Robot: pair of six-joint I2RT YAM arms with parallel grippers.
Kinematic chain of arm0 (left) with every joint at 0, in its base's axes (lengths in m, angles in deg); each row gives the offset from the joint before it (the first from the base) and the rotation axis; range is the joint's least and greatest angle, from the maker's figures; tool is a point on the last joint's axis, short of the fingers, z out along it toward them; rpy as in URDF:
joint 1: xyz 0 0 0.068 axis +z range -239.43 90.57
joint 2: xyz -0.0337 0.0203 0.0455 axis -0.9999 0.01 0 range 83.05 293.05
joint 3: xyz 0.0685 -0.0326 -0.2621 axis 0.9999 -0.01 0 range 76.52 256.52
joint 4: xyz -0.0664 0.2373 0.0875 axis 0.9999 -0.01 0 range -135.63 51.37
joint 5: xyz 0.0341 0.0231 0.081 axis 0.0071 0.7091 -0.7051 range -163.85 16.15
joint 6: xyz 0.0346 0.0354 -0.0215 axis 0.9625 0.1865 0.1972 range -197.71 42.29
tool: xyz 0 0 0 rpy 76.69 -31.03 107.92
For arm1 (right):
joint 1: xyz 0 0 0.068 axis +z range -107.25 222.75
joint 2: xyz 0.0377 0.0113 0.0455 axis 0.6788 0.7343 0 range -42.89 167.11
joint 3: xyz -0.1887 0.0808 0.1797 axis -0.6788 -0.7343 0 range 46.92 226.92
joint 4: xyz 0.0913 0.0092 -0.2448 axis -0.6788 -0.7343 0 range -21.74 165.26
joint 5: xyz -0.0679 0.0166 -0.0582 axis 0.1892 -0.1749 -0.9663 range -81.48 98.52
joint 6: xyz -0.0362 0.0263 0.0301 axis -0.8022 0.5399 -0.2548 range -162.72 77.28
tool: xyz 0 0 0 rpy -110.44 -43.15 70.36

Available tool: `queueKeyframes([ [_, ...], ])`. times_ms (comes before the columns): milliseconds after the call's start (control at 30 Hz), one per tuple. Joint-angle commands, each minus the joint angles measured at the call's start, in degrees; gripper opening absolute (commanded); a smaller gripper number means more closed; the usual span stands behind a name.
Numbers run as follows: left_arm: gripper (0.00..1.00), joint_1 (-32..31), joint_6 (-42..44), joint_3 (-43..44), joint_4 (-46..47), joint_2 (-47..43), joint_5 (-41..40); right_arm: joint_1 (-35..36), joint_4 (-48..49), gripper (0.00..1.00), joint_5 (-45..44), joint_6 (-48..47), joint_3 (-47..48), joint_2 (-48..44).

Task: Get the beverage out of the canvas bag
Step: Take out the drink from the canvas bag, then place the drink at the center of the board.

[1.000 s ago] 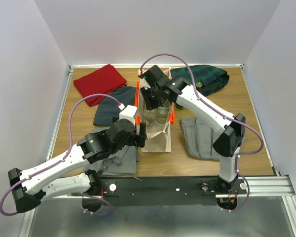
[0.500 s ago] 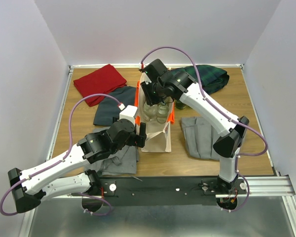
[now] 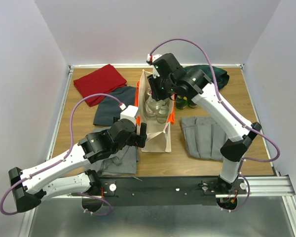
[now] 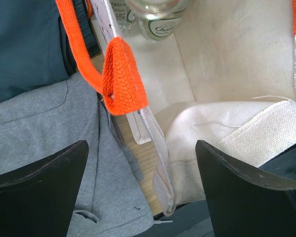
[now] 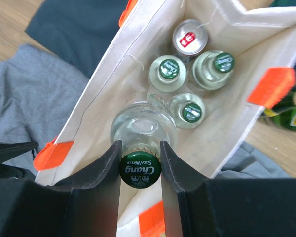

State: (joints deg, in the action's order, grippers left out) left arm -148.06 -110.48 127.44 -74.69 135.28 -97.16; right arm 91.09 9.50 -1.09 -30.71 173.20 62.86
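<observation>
The beige canvas bag with orange handles stands open at mid-table. My right gripper is shut on the green-capped neck of a clear glass soda bottle, the beverage, which hangs upright over the bag's mouth. In the top view the right gripper hovers above the bag's far half. Three more capped bottles and a red-topped can stand on the bag's floor. My left gripper is open at the bag's near left corner. The bag's rim runs between its fingers, and neither finger visibly touches it.
A red cloth and a dark blue one lie left of the bag. Grey garments lie at the right and under my left arm. A green plaid cloth sits back right. A green bottle stands by the bag's right side.
My right arm has risen and drawn back, lifting the clear bottle up out from among the others. The left arm has not moved.
</observation>
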Motion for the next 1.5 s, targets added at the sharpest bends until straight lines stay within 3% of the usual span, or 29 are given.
queueKeyframes([
  [0, 0.99, -0.2, 1.2, 0.9, -1.9, 0.4, 1.0, 0.5, 4.7, 0.01, -4.2, 0.6, 3.9, -6.0],
  [700, 0.99, -0.2, 2.2, 0.8, -1.7, 0.7, 0.8, 0.5, 8.5, 0.01, -18.4, -1.8, 6.4, -10.5],
  [1300, 0.99, -0.2, 2.0, 0.2, -1.7, 0.0, 0.6, 0.4, 16.7, 0.01, -40.6, -5.3, -2.4, -17.1],
  [1467, 0.99, -0.2, 2.1, 0.3, -1.6, 0.3, 0.8, -2.0, 16.8, 0.01, -41.3, -3.5, -6.6, -19.0],
])
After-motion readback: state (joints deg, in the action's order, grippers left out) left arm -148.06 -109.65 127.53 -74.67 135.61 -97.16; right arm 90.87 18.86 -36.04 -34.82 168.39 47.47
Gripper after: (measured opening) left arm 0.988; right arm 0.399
